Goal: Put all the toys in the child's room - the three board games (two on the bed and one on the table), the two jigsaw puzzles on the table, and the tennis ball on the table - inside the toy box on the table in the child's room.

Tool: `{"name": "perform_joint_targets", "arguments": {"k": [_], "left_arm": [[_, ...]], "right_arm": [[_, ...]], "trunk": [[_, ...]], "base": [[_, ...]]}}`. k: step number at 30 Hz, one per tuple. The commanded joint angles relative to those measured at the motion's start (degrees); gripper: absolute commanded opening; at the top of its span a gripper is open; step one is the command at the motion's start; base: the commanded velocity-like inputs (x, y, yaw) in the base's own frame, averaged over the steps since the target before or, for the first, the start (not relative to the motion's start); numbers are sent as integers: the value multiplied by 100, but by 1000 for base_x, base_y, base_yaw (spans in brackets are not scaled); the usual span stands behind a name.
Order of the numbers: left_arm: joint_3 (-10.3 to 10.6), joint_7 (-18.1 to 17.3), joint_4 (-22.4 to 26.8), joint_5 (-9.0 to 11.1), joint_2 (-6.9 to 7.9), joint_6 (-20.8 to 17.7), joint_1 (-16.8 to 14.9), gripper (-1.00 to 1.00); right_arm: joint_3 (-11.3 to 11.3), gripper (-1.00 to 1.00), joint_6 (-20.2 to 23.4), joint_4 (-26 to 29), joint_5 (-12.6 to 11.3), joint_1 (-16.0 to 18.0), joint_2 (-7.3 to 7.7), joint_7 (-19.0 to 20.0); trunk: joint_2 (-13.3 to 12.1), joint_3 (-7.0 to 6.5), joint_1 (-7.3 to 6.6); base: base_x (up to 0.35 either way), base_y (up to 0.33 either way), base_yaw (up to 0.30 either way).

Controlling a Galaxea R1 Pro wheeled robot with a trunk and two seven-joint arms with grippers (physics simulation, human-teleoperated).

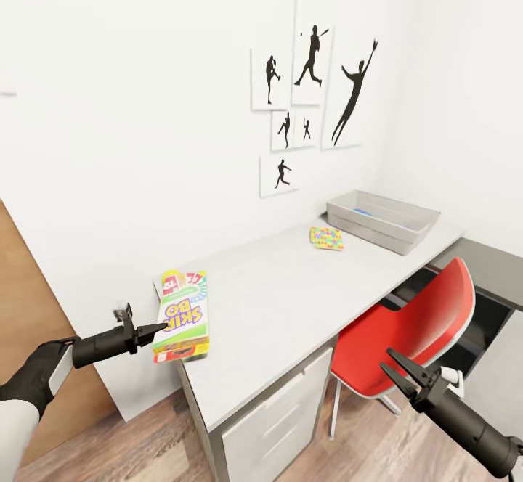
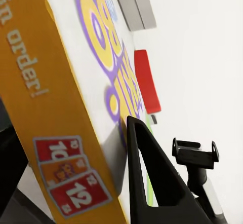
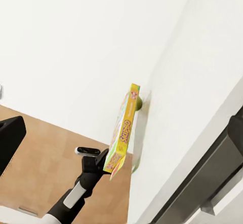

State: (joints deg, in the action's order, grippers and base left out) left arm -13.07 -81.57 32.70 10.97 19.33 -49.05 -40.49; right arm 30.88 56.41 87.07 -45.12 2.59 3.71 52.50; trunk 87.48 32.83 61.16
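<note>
Left tool grips one green, yellow and red SKIP BO board game above the table's near end. Right tool hangs unclenched. One jigsaw puzzle lies beside one grey toy box.

Red chair, its seat tucked partly beneath the long front edge of the desk, backrest turned away from the wall. Black silhouette sports pictures, six white panels clustered on the white wall above the desk's rear edge. Wood-plank floor below the chair's legs. Brown wooden panel against the wall, left of the desk's near end. Dark grey surface adjoining the desk's far end, beside the chair
</note>
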Motion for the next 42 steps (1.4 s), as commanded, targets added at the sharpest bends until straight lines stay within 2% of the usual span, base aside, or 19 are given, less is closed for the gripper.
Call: {"name": "perform_joint_targets", "arguments": {"k": [1,5,14,20,23,29,33,42], "left_arm": [[0,-16,0,2,2,-58,-3,-100],[-2,-24,28,2,15,-71,-3,-100],[13,-59,162,2,50,-112,-3,-100],[35,-545,259,-31,108,-150,-3,-100],[45,-637,301,-39,113,-164,-3,-100],[45,-673,315,-42,114,-202,-3,-100],[45,-675,316,-42,114,-223,-3,-100],[42,-676,316,-44,114,-228,-3,-100]], "right_arm": [[6,100,17,-19,17,5,-15,22],[6,100,11,-50,29,5,-92,-45],[10,100,10,-184,13,5,-107,-270],[14,100,5,-247,20,5,-107,-278],[11,100,2,-251,21,5,-109,-280],[1,100,1,-252,43,5,-131,-296],[5,100,-102,-252,34,5,-228,-416],[-3,100,-244,-260,-39,5,-247,-460]], "trunk": [[-39,-13,-23],[-199,-85,-111],[-560,-246,-309],[-801,-354,-440],[-921,-408,-506],[-1162,-515,-638],[-1322,-587,-726],[-1683,-749,-924]], "base": [[0,0,0],[0,0,0],[0,0,0],[-116,0,0],[-126,0,0],[-20,0,0],[-2,0,0],[0,0,0]]}}
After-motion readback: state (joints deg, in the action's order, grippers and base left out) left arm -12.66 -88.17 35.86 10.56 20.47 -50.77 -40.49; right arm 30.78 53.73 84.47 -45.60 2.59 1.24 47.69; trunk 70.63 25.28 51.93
